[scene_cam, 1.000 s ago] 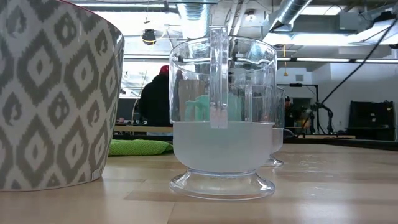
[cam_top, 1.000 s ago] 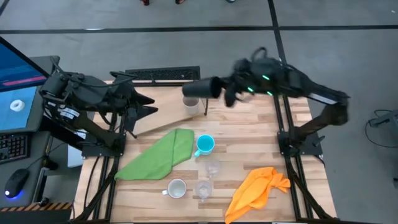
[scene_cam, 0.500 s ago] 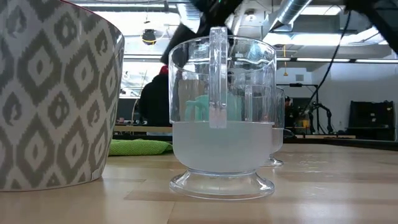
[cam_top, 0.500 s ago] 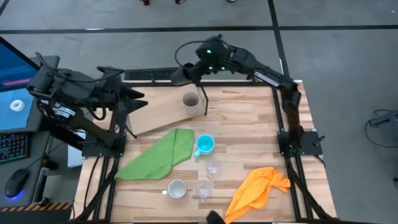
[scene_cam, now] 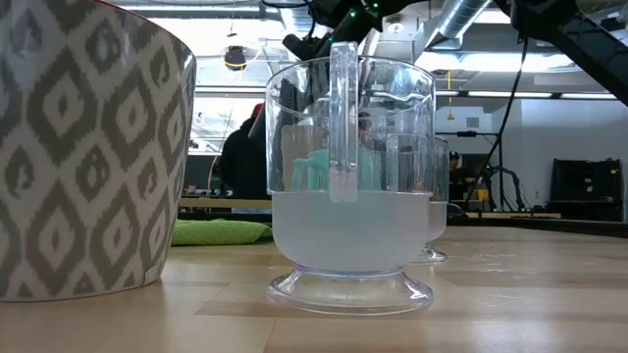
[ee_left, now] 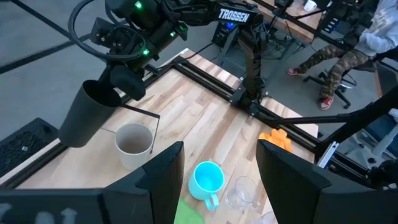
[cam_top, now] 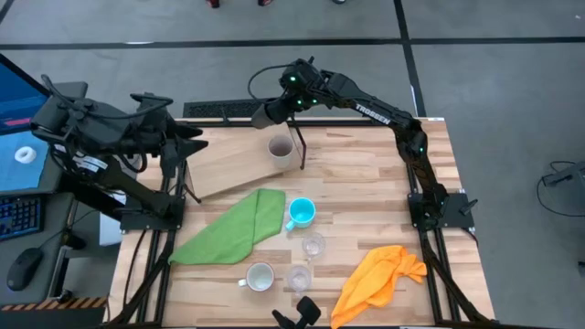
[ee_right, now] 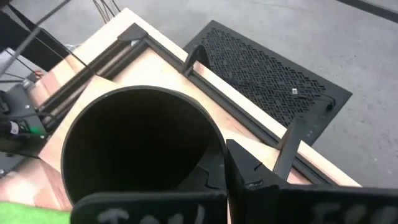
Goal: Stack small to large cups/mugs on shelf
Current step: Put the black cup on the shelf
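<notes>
Since the earlier frame the right arm has swung from the table's right side to its far edge, carrying the black cup with it. In the high view the right gripper (cam_top: pixel 279 110) is clamped on the black cup (cam_top: pixel 266 115), held tilted in the air above the far end of the shelf (cam_top: pixel 228 164). The grey-beige cup (cam_top: pixel 281 150) stands on the shelf just beside it. The left gripper (cam_top: pixel 196 139) waits with fingers part open over the shelf's left end. The blue mug (cam_top: pixel 302 213), two clear glasses (cam_top: pixel 313 246), the white mug (cam_top: pixel 260 276), the green cloth (cam_top: pixel 236 227) and the orange cloth (cam_top: pixel 379 274) lie on the table.

In the low view a clear glass (scene_cam: pixel 351 186) fills the middle.

In the left wrist view the black cup (ee_left: pixel 89 115) hangs tilted beside the grey-beige cup (ee_left: pixel 133 144).

In the right wrist view the black cup's (ee_right: pixel 140 149) mouth faces the camera.
</notes>
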Controlling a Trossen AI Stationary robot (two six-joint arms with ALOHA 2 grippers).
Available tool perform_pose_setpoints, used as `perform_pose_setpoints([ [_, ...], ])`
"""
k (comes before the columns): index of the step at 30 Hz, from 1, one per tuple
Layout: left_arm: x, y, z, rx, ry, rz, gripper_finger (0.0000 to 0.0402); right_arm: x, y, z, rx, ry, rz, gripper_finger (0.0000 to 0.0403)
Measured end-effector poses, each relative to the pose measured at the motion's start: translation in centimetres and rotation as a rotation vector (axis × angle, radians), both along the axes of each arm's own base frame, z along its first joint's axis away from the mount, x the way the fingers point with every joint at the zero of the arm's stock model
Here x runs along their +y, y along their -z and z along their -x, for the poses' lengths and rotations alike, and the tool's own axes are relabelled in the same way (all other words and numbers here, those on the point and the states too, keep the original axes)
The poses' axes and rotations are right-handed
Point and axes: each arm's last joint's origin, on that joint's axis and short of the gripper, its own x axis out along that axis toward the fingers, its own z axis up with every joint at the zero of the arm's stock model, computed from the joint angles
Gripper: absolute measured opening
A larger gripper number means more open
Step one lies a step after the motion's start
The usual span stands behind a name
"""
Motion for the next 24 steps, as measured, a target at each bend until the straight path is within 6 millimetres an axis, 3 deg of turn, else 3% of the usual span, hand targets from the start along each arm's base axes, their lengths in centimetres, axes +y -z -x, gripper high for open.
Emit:
perform_pose_setpoints([
  [9,1.0,-0.4,1.7,-0.024,-0.060,-0.077,0.0192,-0.1,-1.0,0.7,-0.018,0.039,-0.027,0.0003],
  [19,2.8,-0.9,4.0,-0.032,-0.174,-0.155,0.0192,0.4,-1.5,0.1,-0.078,0.051,-0.020,0.0004],
  [24,3.3,-0.9,3.9,-0.020,-0.208,-0.184,0.0192,1.3,-4.4,1.0,-0.183,0.030,0.027,0.0004],
])
